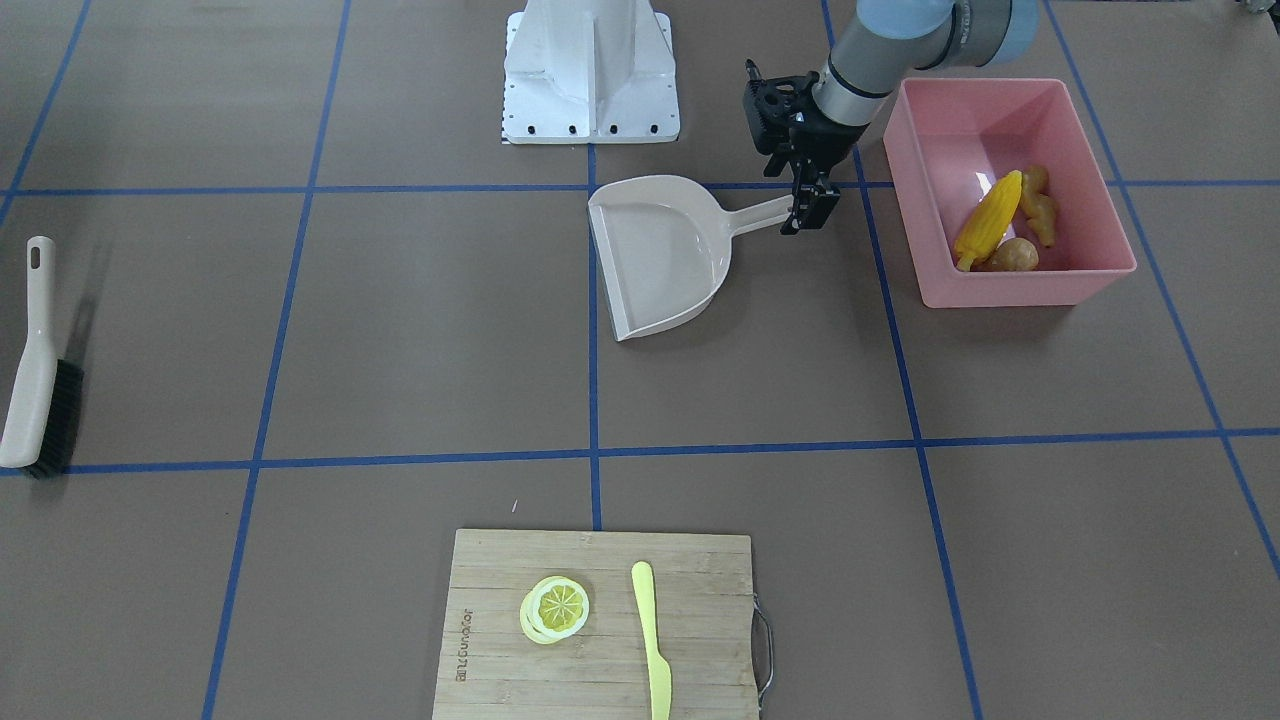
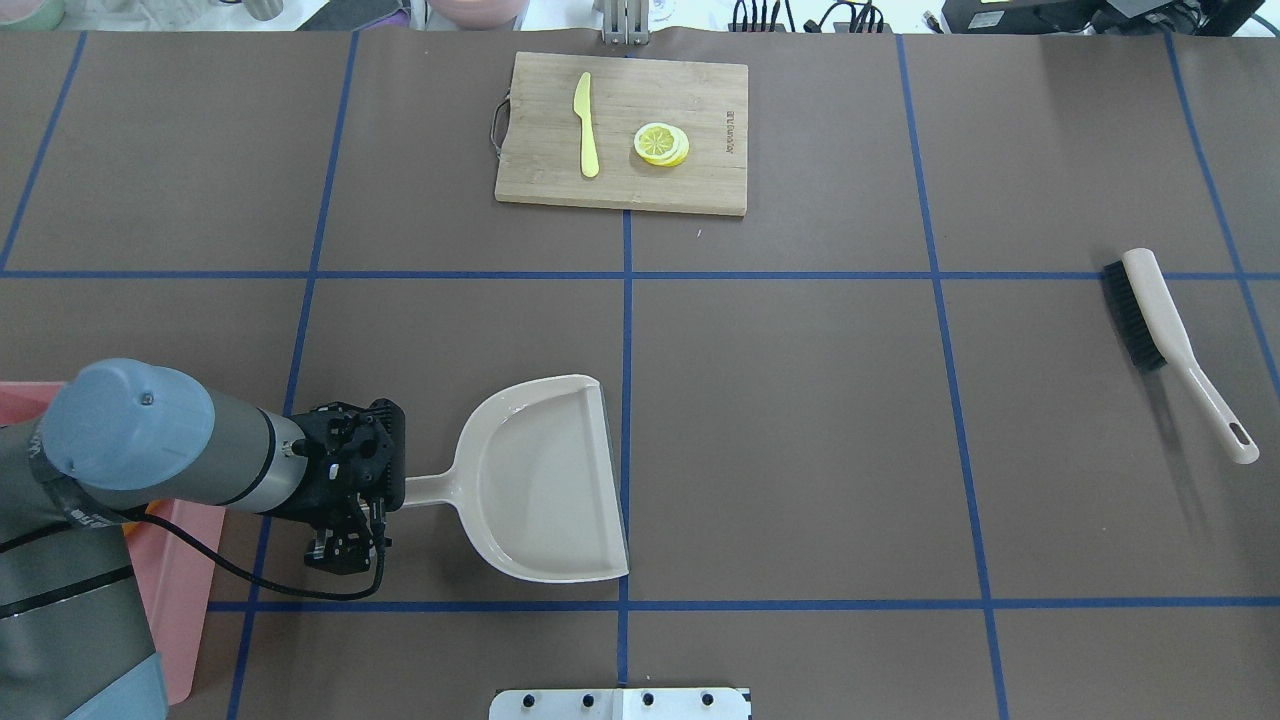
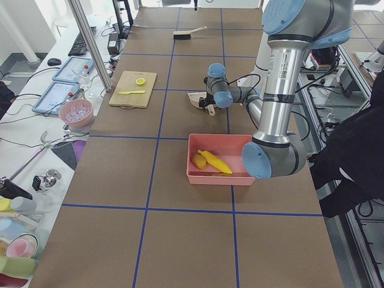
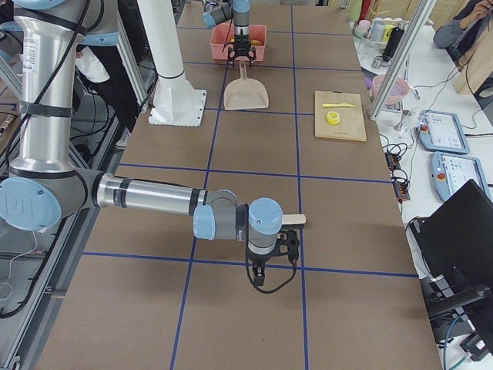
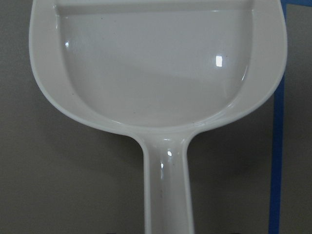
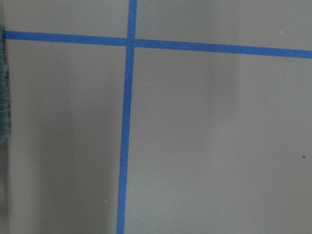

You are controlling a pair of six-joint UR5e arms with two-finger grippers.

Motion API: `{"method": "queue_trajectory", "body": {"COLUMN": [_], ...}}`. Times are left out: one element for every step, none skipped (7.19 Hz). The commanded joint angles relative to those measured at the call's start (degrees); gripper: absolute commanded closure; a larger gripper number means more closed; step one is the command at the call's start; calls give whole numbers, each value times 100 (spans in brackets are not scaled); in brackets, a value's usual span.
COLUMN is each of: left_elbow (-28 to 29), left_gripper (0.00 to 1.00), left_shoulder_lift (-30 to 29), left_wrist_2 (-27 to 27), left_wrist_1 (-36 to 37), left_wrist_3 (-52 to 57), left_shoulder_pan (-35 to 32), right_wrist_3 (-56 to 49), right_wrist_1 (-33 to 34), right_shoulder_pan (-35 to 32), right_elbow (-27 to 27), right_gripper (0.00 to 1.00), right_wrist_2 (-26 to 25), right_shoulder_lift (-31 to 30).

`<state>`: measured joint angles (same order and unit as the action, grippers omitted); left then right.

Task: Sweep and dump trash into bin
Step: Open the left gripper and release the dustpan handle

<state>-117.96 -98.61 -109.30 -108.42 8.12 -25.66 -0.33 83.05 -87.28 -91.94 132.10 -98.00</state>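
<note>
The pink bin (image 1: 1000, 290) holds the trash: the yellow corn cob (image 1: 990, 228), the tan ginger root (image 1: 1040, 205) and the brown potato (image 1: 1012, 256). The beige dustpan (image 1: 665, 255) lies flat and empty beside it; the left wrist view shows its bare pan (image 5: 156, 73). My left gripper (image 1: 812, 212) hangs at the end of the dustpan's handle (image 2: 430, 490), jaws spread to either side of it. My right gripper (image 4: 260, 279) shows only in the right side view, low over the table next to the brush, and it is open.
The brush (image 2: 1170, 340) lies near the table's right end; its bristles (image 6: 4, 97) edge the right wrist view. A wooden cutting board (image 1: 500, 640) with a lemon slice (image 1: 555, 608) and a yellow knife (image 1: 652, 640) sits at the far side. The robot's white base (image 1: 590, 70) stands behind the dustpan.
</note>
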Motion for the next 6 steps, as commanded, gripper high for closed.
{"method": "queue_trajectory", "body": {"left_elbow": [-279,-367,-376,-368,-376,-368], "left_gripper": [2,2,2,2,2,2], "left_shoulder_lift": [79,36,-26,-122,-236,-246], "left_wrist_2": [-12,-65,-39,-56,-74,-152], "left_wrist_1": [-3,40,49,371,670,978], "left_wrist_3": [-38,-412,-903,-1282,-1399,-1409], "left_shoulder_pan": [-79,-175,-254,-499,-919,-1358], "right_wrist_3": [-3,-3,-3,-3,-3,-3], "right_wrist_1": [0,0,0,-8,0,0], "right_shoulder_pan": [0,0,0,0,0,0], "right_elbow": [0,0,0,0,0,0], "right_gripper": [0,0,0,0,0,0], "right_wrist_2": [0,0,0,0,0,0], "right_shoulder_lift": [0,0,0,0,0,0]}}
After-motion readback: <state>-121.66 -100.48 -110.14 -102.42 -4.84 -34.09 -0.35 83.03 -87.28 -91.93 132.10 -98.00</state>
